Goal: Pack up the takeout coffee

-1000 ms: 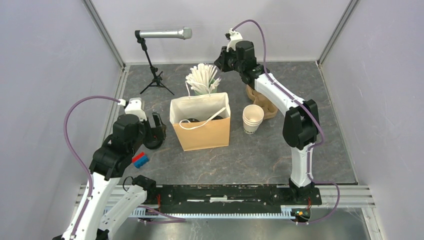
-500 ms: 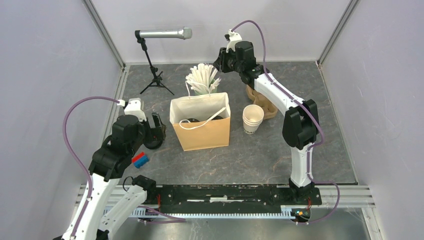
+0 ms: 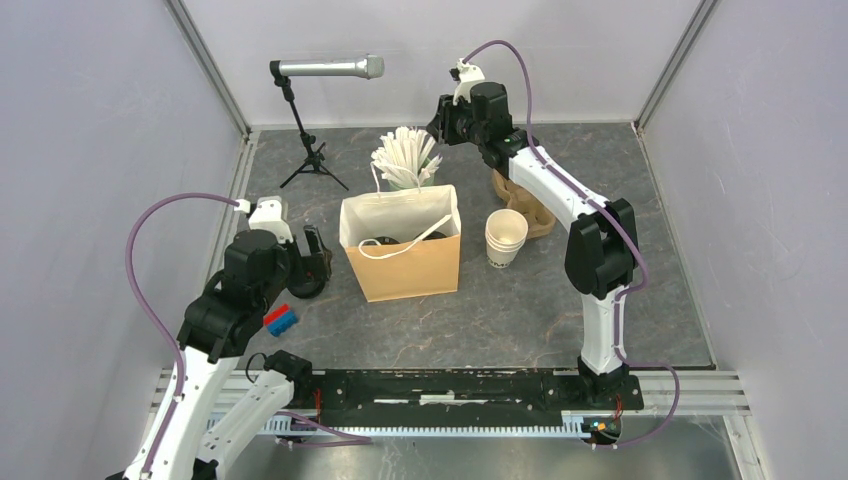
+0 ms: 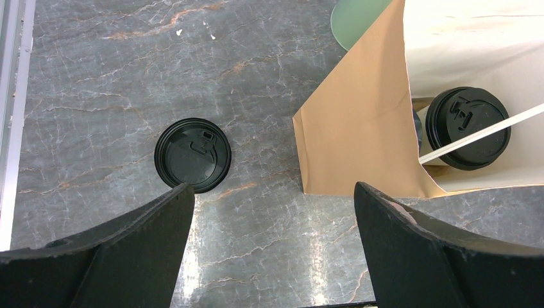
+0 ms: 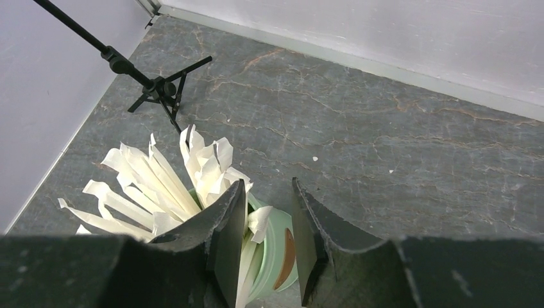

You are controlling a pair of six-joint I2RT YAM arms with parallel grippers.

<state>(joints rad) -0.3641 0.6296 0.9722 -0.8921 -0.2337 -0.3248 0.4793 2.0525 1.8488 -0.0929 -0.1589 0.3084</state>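
The left gripper (image 4: 272, 189) hangs well above the grey table (image 4: 96, 83) with its jaws spread as wide as they go, holding nothing. Just past the tip of one finger stands one coffee cup (image 4: 192, 155) on the table. I see it only as a round black lid, so I cannot tell its colour. It sits a little to the left of the brown paper bag (image 4: 359, 128), not touching it. Two other coffee cups are down inside the bag, lids up, with the bag's white handle (image 4: 481, 132) crossing over one.

At the far side the right gripper (image 5: 268, 183) hovers above a mint-green cup (image 5: 269, 256) stuffed with white sticks (image 5: 160, 186) — its jaws stand a little apart, one stick's end showing in the gap, and it grips nothing that I can make out. A stack of cream cups (image 3: 505, 237) stands right of the bag, and a microphone (image 3: 325, 68) on its stand is in the far left corner
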